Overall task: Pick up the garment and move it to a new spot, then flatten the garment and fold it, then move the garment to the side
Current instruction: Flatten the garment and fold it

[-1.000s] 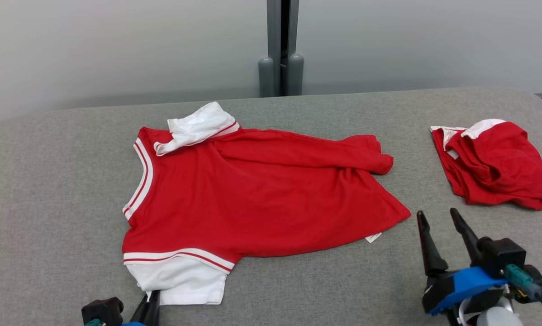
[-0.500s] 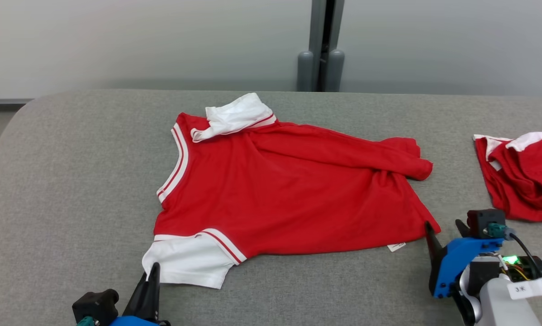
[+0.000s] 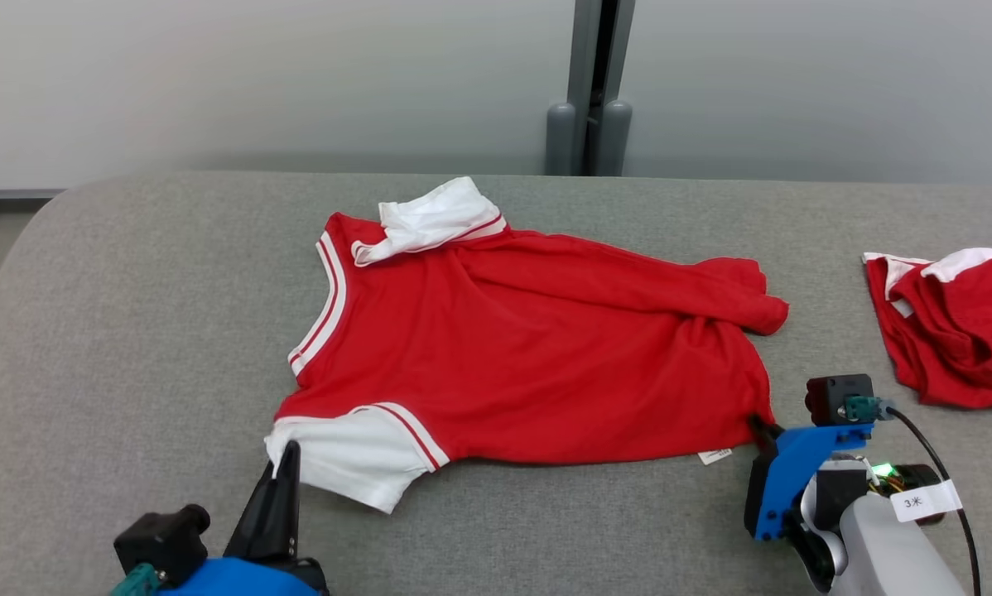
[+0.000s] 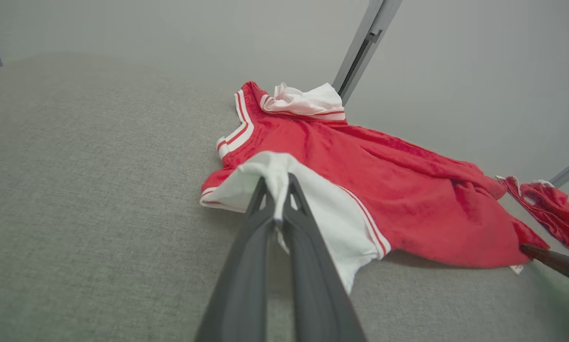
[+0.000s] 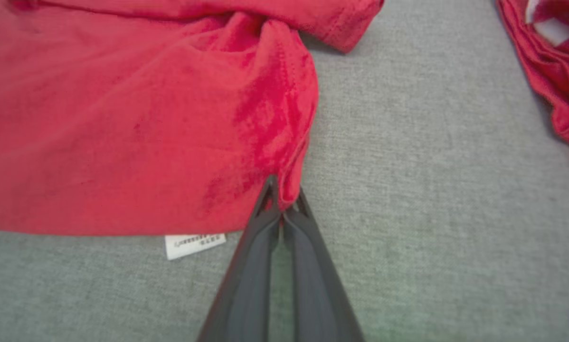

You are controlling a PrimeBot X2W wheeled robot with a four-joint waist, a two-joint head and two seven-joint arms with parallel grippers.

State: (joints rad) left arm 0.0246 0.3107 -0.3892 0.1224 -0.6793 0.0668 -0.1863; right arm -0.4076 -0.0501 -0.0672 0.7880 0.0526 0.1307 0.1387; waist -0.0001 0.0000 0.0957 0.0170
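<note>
mid-frame on the grey table (image 3: 132,331), a red shirt (image 3: 504,356), mostly flat, with the upper sleeve and far hem corner rumpled. at lower left, left gripper (image 3: 287,455) clamped on the white sleeve (image 3: 355,463). at lower right, right gripper (image 3: 758,425) pinched tight on the red hem corner, just beside the label (image 3: 714,455). probably mid-flattening: two near corners gripped, ready for pulling taut. folding and moving aside not yet done. at the right edge, a second red garment (image 3: 951,331), bunched and well apart.
</note>
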